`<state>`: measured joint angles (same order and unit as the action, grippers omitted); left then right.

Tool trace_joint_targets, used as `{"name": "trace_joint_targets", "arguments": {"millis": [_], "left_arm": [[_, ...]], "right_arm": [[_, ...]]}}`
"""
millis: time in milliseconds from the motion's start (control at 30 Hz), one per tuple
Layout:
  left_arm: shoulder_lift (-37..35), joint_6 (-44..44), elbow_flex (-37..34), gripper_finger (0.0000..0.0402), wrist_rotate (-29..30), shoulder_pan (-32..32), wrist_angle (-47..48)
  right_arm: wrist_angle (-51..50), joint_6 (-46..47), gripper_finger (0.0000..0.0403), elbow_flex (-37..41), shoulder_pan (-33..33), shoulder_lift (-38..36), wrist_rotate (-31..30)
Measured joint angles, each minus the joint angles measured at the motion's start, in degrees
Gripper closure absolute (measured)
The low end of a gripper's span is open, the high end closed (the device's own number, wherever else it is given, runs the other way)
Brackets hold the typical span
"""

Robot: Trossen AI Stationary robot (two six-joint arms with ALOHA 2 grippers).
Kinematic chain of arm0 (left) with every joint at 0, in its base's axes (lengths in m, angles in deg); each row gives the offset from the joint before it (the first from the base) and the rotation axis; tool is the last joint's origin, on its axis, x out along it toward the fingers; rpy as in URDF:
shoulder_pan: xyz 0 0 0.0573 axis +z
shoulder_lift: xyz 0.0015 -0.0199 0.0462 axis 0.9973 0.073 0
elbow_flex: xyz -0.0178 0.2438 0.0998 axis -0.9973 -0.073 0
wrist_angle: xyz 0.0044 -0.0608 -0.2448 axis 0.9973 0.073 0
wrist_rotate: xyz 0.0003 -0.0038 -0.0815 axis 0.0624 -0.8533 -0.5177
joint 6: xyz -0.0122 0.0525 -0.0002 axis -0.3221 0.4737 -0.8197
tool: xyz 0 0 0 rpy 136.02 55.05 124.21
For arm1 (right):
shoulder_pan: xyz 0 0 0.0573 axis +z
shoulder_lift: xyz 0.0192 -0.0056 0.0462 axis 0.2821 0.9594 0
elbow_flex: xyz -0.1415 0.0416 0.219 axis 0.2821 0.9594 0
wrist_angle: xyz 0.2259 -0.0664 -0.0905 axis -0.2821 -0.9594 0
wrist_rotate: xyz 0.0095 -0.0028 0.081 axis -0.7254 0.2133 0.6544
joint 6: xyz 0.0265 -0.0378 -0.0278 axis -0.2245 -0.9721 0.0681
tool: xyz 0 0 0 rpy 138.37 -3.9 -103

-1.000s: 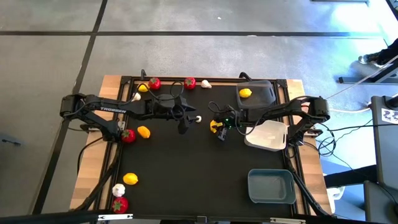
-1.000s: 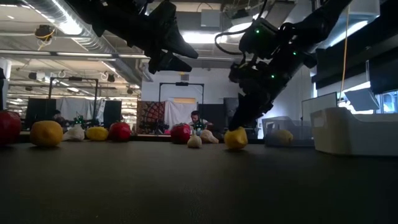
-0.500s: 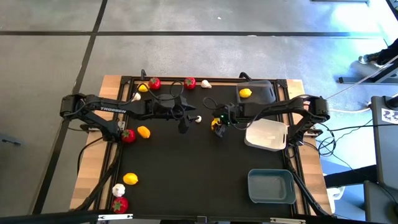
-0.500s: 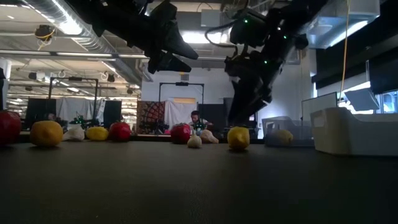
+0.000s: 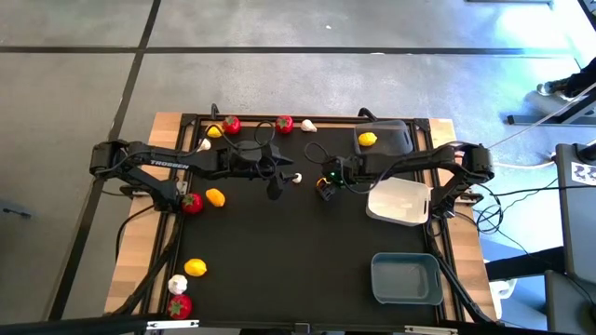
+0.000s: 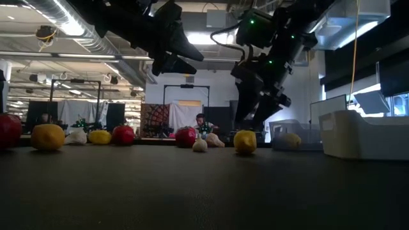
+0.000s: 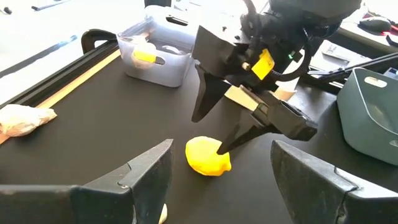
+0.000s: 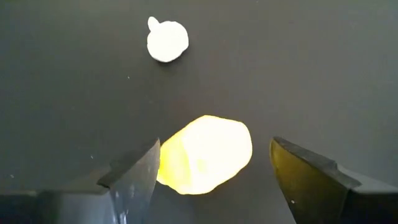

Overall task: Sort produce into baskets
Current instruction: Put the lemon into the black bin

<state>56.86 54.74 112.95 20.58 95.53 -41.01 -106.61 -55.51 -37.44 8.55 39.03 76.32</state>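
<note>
Near edge of mat [image 5: 279, 279], left corner: red fruit [image 5: 179, 306], white garlic bulb [image 5: 177, 285], lemon [image 5: 195, 267], close together. Right corner: blue-grey basket [image 5: 406, 296], nothing visible inside.

Mid-mat, left side: 2nd red fruit [image 5: 191, 203] w/ 2nd lemon [image 5: 215, 197] just beside it. Right edge: white basket [image 5: 401, 216], tilted, contents not visible.

Centre: left gripper [image 5: 274, 189] hung above mat, fingers apart, holding nothing. 2nd garlic bulb [image 5: 295, 178] near it.

Right gripper [image 5: 325, 191] over 3rd lemon [image 6: 245, 142], just right of centre. Fingers stood wide, one each side of lemon [image 8: 205, 155]; lemon rested on mat, not lifted. Whether pads touched it: cannot tell.

Far edge, left to right: 3rd garlic bulb [image 5: 204, 144], 4th lemon [image 5: 214, 132], 3rd red fruit [image 5: 231, 124], 4th red fruit [image 5: 284, 123], 4th garlic bulb [image 5: 308, 127]. Far-right corner: dark grey basket [image 5: 395, 144] w/ 5th lemon [image 5: 368, 140] inside.
</note>
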Motion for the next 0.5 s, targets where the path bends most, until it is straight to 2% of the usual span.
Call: {"name": "trace_joint_targets", "arguments": {"millis": [267,500], "left_arm": [[0.0,0.0,0.0,0.0141,0.0,0.0,0.01],[0.0,0.02,0.0,0.0141,0.1,0.02,0.03]], "right_arm": [[3.21,3.4,0.01,3.34,0.0,0.05,0.5],[4.62,3.37,0.01,3.34,0.0,3.86,0.58]]}}
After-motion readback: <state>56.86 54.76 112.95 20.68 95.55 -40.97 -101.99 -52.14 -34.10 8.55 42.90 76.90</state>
